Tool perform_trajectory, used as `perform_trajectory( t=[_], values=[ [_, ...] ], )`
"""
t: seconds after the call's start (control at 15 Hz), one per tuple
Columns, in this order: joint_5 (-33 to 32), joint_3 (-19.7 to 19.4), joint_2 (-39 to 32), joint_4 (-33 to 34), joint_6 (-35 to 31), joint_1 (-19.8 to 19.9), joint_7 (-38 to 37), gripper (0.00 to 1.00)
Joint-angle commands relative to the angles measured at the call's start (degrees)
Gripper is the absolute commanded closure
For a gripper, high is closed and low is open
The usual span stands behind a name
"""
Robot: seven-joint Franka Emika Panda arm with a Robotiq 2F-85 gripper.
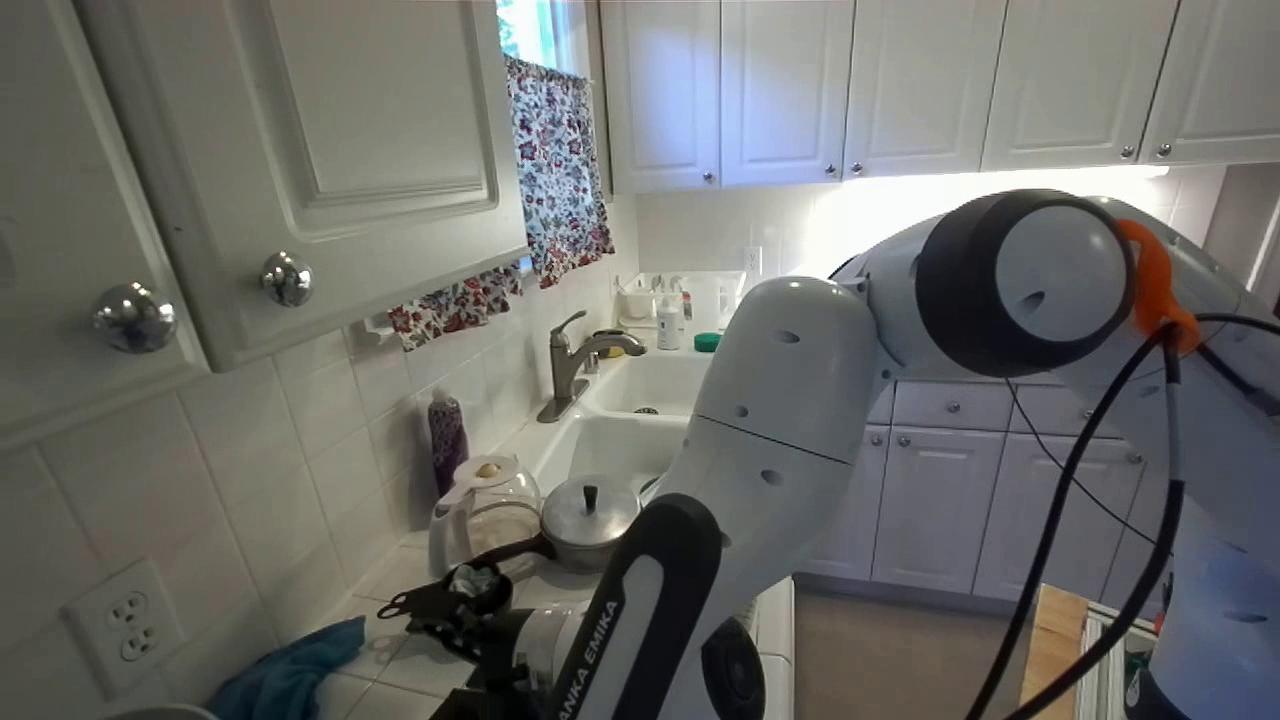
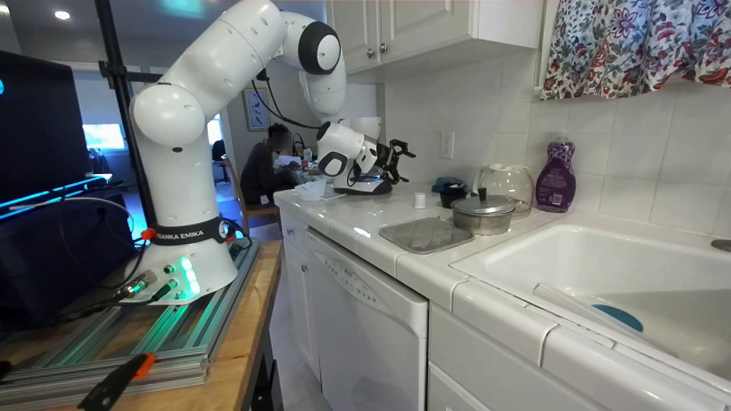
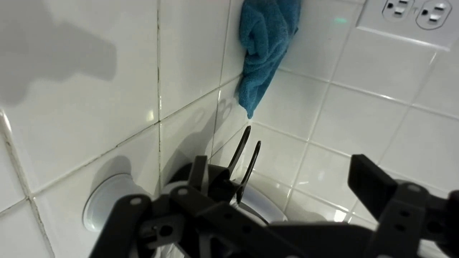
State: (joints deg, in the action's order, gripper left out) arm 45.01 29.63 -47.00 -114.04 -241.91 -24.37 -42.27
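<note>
Hovering left of the pot (image 2: 483, 222): gripper (image 2: 409, 166) in an exterior view; its fingers (image 3: 369, 177) stand wide apart in the wrist view, holding nothing.
White cylinder (image 2: 420, 201): left of the pot, well apart from it.
Blue towel (image 2: 448, 184): beyond the pot, to its left.
Black cup (image 2: 453, 197): just left of the pot, apart from the gripper; two long handles (image 3: 240, 149) show in the wrist view.
Glass carafe (image 2: 508, 181): behind the pot, partly hidden by it.
Purple bottle (image 2: 555, 178): right of the pot, farther back.
Sink (image 2: 622, 257): right of the pot.
</note>
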Motion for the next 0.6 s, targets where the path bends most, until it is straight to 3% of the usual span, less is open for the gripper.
perform_trajectory(
  t=[0.0,0.27,0.33,0.53],
  values=[
    [1.6,-4.5,4.3,-4.4,-0.2,-2.7,-12.6,0.00],
    [3.8,-13.2,8.4,-8.9,-0.1,-8.7,-23.8,0.00],
    [1.4,-9.5,4.6,-4.8,0.0,-5.2,-18.7,0.00],
    [2.0,-12.4,6.5,-7.0,0.1,-7.4,-22.2,0.00]
  ],
)
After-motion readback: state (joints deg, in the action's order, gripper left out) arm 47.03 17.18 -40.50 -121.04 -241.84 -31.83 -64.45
